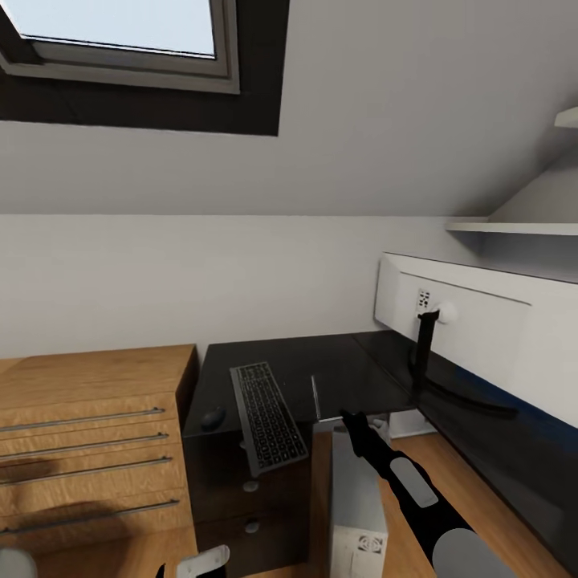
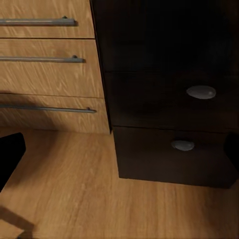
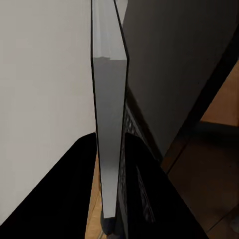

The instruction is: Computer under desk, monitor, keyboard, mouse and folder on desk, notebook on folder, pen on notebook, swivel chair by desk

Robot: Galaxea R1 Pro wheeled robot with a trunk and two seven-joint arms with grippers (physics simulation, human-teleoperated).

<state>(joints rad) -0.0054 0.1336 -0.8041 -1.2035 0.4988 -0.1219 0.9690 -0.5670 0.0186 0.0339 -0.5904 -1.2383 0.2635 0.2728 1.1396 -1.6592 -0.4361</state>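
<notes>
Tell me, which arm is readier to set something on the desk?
Right: the right gripper holds a thin grey notebook at the desk edge; the left gripper faces low drawers.

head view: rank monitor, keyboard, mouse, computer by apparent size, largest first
1. monitor, seen from its white back, by far the largest.
2. keyboard and computer: similar visible area. The computer is cut off by the frame edge and partly behind the right arm, so I won't rank them.
3. mouse, smallest.
</notes>
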